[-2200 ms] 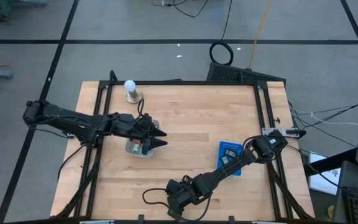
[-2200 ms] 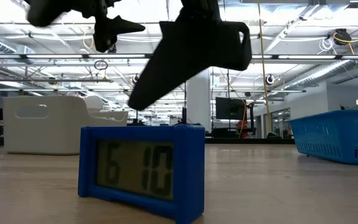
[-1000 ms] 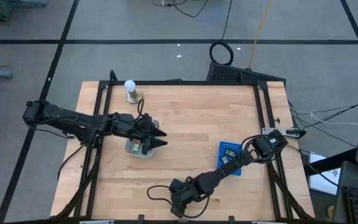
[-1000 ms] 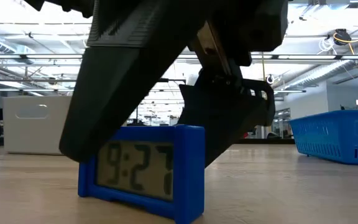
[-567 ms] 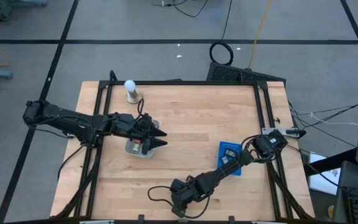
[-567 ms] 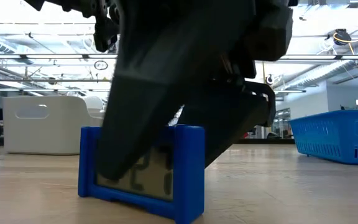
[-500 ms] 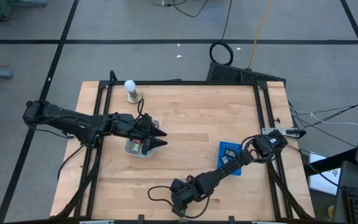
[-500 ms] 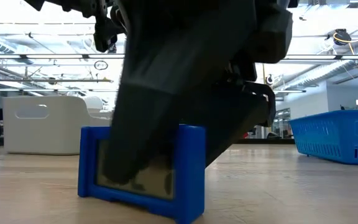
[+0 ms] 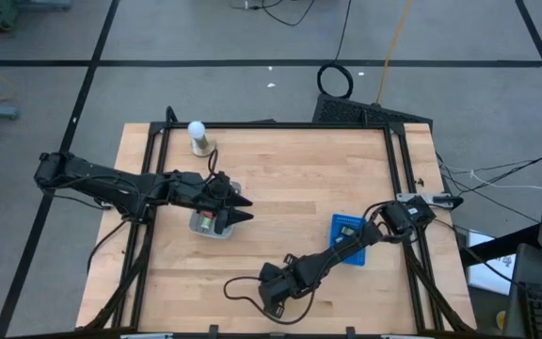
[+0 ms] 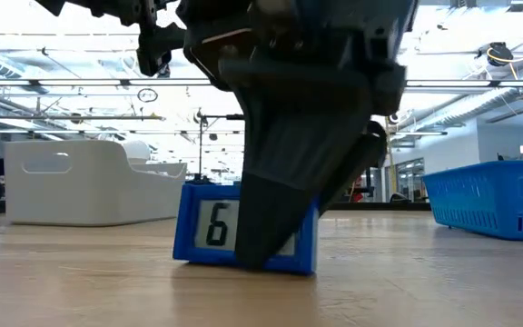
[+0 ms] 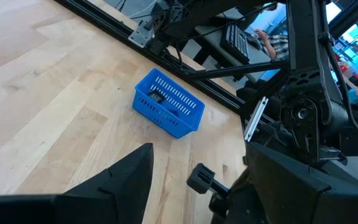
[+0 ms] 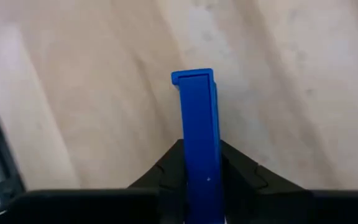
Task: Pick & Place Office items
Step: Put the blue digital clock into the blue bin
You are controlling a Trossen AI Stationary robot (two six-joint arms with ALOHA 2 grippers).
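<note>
R gripper (image 12: 194, 163) is pinched shut on the blue desk clock (image 12: 197, 130), near the table's (image 9: 290, 179) front edge. To do this step well: lift straight up, keep the clock level, confirm no slip before carrying. L gripper (image 9: 243, 209) hovers, fingers spread, above the grey tray (image 9: 212, 226). Hidden: R fingers cover most of the clock display in low view; contents of the blue basket (image 9: 349, 235) hard to make out.

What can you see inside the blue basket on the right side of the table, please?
In the left wrist view, the blue basket holds at least one small dark item. Its walls cover the rest, and the right arm crosses it in the high view.
</note>
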